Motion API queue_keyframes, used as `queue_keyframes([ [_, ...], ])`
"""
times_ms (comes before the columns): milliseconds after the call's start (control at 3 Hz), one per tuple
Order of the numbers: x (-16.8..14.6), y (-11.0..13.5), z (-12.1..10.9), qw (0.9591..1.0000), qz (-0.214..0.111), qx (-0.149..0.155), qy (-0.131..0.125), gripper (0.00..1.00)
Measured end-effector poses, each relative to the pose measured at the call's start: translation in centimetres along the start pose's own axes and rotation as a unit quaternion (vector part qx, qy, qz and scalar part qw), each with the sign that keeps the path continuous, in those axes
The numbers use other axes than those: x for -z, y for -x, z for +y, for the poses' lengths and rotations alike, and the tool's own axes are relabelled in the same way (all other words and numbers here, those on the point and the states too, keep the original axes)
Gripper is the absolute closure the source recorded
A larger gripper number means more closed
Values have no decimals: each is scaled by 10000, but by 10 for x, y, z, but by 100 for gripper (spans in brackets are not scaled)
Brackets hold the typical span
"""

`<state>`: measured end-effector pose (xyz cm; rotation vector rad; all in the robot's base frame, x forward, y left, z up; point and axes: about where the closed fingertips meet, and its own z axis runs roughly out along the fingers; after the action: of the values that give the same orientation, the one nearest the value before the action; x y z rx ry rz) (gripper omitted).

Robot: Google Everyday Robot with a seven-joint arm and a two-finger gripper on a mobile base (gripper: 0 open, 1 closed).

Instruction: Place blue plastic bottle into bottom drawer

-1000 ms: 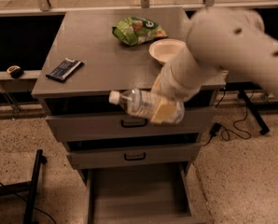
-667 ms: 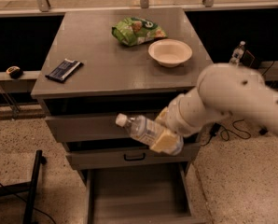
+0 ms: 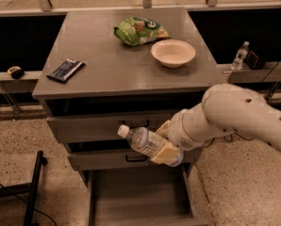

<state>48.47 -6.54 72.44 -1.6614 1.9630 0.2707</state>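
Note:
The blue plastic bottle (image 3: pixel 145 142), clear with a white cap and pale label, lies nearly flat in the air with its cap pointing left. My gripper (image 3: pixel 166 150) is shut on its base end, its tan fingers (image 3: pixel 164 153) wrapped around the bottle. The bottle hangs in front of the two upper grey drawers, above the bottom drawer (image 3: pixel 140 199), which is pulled out and shows a bare grey floor. My white arm comes in from the right.
On the cabinet top (image 3: pixel 107 65) lie a green snack bag (image 3: pixel 139 30), a cream bowl (image 3: pixel 173 52) and a dark wrapped bar (image 3: pixel 65 70). A small far bottle (image 3: pixel 240 55) stands on a ledge at right. A black stand leg (image 3: pixel 34 187) is at left.
The arm has lowered and pulled right, carrying the bottle down from the top drawer's level to in front of the middle drawer, closer above the open bottom drawer.

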Motion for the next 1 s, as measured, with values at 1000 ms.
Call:
queue_keyframes([
  [1000,-194,-75,20,9836,-1415,-1010,487,100],
])
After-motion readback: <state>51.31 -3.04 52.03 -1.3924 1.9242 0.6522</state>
